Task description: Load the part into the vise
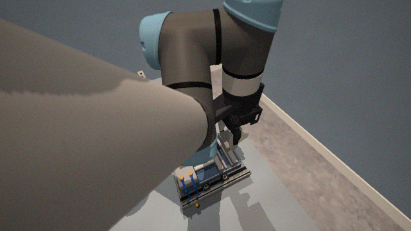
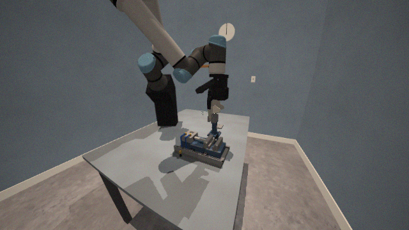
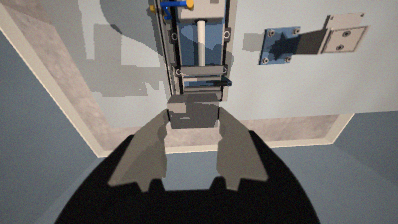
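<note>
Gripping the gray block [image 2: 214, 118] [image 3: 193, 113] between its two fingers [image 1: 235, 142] [image 2: 210, 115], your gripper [image 1: 234, 144] [image 2: 213, 117] [image 3: 194, 109] points down above the desk [image 1: 205, 221] [image 2: 134, 156] [image 3: 300, 95]; you see the part held clear of the vise [image 1: 209, 173] [image 2: 208, 150] [image 3: 187, 45], whose jaws stand apart; in your wrist view, the blue plate [image 3: 270, 47] and a pale plate [image 3: 345, 40] lie off to the right of the vise; yellow-tipped blue hoses [image 1: 194, 184] [image 2: 183, 139] [image 3: 175, 4] mark its cylinder end.
</note>
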### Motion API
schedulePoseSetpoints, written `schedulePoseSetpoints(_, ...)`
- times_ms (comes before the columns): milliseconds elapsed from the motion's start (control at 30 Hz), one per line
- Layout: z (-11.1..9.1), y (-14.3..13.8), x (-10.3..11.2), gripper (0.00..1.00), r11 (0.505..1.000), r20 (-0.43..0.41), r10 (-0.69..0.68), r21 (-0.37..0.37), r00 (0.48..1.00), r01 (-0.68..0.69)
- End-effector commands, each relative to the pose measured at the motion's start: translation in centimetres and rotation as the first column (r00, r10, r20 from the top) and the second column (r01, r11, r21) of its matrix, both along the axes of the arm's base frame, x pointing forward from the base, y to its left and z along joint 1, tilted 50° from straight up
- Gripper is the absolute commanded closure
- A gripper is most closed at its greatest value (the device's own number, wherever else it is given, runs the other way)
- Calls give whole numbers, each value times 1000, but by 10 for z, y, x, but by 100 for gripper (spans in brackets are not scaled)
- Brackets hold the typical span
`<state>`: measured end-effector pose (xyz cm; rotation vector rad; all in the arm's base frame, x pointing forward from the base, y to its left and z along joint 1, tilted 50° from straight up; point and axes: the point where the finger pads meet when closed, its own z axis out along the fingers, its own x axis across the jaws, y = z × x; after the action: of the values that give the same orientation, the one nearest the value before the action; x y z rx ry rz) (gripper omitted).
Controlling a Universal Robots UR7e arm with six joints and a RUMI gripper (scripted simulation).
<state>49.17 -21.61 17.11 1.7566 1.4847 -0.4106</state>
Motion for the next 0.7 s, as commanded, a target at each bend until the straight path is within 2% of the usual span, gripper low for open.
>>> schedulePoseSetpoints(0, 4, -2, 2, 100, 1000, 7, -1, -2, 1000, 1)
schedulePoseSetpoints(667, -3, -9, 4, 100, 1000, 3, -1, 0, 1000, 1)
